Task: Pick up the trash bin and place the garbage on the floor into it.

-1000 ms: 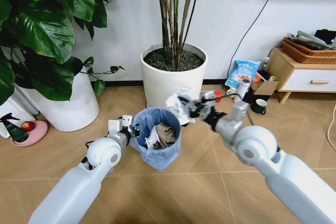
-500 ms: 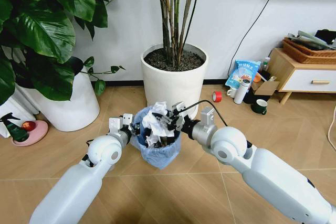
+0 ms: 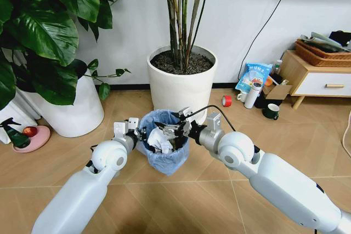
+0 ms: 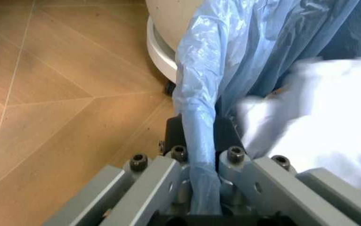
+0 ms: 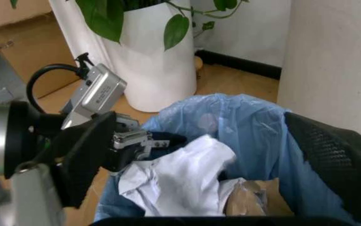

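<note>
Paper's sitting in the bin, right under the right claw

Left claw (image 4: 196, 186) clamped on trash bin (image 3: 163, 160) rim; right claw (image 3: 176, 130) over its mouth, apart, crumpled paper (image 3: 159, 140) directly below.

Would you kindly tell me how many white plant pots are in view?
2: one white pot stands by the wall right behind the trash bin; the other white pot stands farther left, under the broad-leaved plant.

1. The head view is bright and even; the white wall (image 3: 247, 20) is lit without glare.
2. Soft shadows lie on the floor (image 3: 66, 152) beside the white pots (image 3: 181, 89).
3. In the left wrist view the crumpled white paper (image 4: 331, 127) is blurred and nearly blown out (very near the lens).
4. In the right wrist view the near dark parts are out of focus; the trash bin (image 5: 231, 127) is sharper.
</note>
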Robot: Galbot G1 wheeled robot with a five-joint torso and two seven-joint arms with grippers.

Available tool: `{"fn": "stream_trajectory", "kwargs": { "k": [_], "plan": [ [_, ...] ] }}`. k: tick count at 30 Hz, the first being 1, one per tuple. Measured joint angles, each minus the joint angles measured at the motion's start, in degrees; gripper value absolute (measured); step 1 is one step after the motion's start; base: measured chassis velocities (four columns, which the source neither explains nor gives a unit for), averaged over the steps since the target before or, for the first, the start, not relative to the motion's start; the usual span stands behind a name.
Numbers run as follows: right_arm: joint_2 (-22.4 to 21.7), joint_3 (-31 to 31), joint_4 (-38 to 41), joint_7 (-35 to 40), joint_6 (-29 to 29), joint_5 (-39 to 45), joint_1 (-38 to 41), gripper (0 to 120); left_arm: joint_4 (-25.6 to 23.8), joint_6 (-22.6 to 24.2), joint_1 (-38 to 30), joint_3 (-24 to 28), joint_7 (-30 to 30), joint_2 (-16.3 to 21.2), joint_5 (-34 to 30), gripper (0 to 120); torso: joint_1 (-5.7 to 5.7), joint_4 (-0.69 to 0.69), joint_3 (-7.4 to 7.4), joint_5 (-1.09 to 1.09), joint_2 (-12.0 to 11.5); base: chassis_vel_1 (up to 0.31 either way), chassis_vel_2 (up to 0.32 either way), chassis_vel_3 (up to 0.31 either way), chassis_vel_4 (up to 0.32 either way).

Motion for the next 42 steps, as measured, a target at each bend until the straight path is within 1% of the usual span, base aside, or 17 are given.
{"fn": "stream_trajectory", "kwargs": {
  "k": [6,10,13,15,18,19,21,22,23,25,26,27,29,31,34,38,42],
  "plan": [
    [-0.34,3.35,0.75,1.02,0.98,-3.18,-1.84,100,0.01,-0.21,0.28,-0.81,0.03,0.14,0.12,0,0.00,0.01,0.00,0.00,0.01,0.000,0.000,0.000,0.000],
    [-1.35,7.93,2.93,4.76,3.55,-9.76,-7.61,100,-0.22,-0.38,1.40,-2.01,0.12,0.31,0.46,0,0.00,0.00,0.00,0.01,0.01,0.000,0.000,0.000,0.000],
    [-1.47,9.97,3.77,7.24,4.51,-12.61,-10.25,100,-1.10,-0.52,2.54,-2.84,0.19,0.54,0.71,0,0.00,-0.02,0.00,0.00,0.01,0.000,0.000,0.000,0.000],
    [-1.44,12.76,4.68,9.89,4.66,-15.35,-13.33,100,-2.16,-0.74,4.04,-3.87,0.09,0.98,0.98,0,-0.01,0.02,0.00,0.01,0.01,0.000,0.000,0.000,0.000],
    [-1.44,15.03,5.07,10.39,4.81,-16.62,-15.51,100,-2.36,-0.81,4.31,-4.10,0.05,1.09,1.13,0,-0.01,0.04,0.00,0.00,0.01,0.000,0.000,0.000,0.000],
    [-1.37,19.14,5.40,10.52,4.93,-18.38,-18.77,100,-2.47,-0.95,4.43,-4.25,0.06,1.20,1.31,0,-0.01,0.02,0.00,0.01,0.01,0.000,0.000,0.000,0.000],
    [-0.91,24.75,5.80,10.39,5.34,-20.33,-23.44,100,-2.68,-1.10,4.50,-4.42,0.14,1.30,1.50,0,-0.01,0.00,-0.01,-0.01,0.01,0.000,0.000,0.000,0.000],
    [-0.43,28.40,6.06,10.12,5.76,-21.58,-26.57,100,-2.83,-1.21,4.63,-4.51,0.19,1.36,1.66,0,-0.01,-0.01,-0.01,0.02,0.01,0.000,0.000,0.000,0.000],
    [-0.43,28.40,6.06,10.12,5.76,-21.58,-26.57,100,-2.83,-1.21,4.63,-4.51,0.19,1.36,1.66,0,-0.01,-0.01,-0.01,0.02,0.01,0.000,0.000,0.000,0.000],
    [0.81,34.40,6.97,9.06,6.48,-24.09,-32.24,100,-3.07,-1.39,5.06,-4.65,0.40,1.46,2.47,0,-0.01,-0.02,-0.01,0.00,0.01,0.000,0.000,0.000,0.000],
    [0.81,34.40,6.97,9.06,6.48,-24.09,-32.24,100,-3.07,-1.39,5.06,-4.65,0.40,1.46,2.47,0,-0.01,-0.02,-0.01,0.00,0.01,0.000,0.000,0.000,0.000],
    [1.87,37.28,7.69,8.29,7.07,-26.00,-35.45,100,-3.17,-1.57,5.45,-4.74,0.68,1.52,3.49,0,-0.01,-0.02,-0.01,0.00,0.01,0.000,0.000,0.000,0.000],
    [3.34,39.57,8.69,7.66,7.62,-28.47,-38.38,100,-3.36,-1.79,6.01,-4.86,0.78,1.53,4.22,0,-0.01,-0.02,-0.01,0.01,0.01,0.000,0.000,0.000,0.000],
    [4.19,40.35,9.20,7.32,7.87,-29.67,-39.63,100,-3.50,-1.84,6.31,-4.96,0.80,1.48,4.41,0,-0.01,-0.01,-0.01,0.00,0.01,0.000,0.000,0.000,0.000],
    [7.58,41.07,11.08,6.65,8.82,-33.45,-43.10,100,-4.09,-2.03,7.89,-5.39,0.87,1.22,5.29,0,-0.01,0.00,-0.01,0.00,0.01,0.000,0.000,0.000,0.000],
    [9.02,40.44,11.85,6.56,9.26,-35.91,-44.10,100,-4.80,-2.16,8.57,-5.66,0.79,0.96,5.75,0,-0.01,0.01,-0.01,0.00,0.01,0.000,0.000,0.000,0.000],
    [9.03,39.95,12.41,6.56,9.36,-36.53,-44.61,100,-5.46,-2.41,9.16,-5.96,0.75,1.01,6.09,0,-0.01,0.00,-0.01,0.00,0.01,0.014,0.009,-0.007,-0.014]
  ]
}}
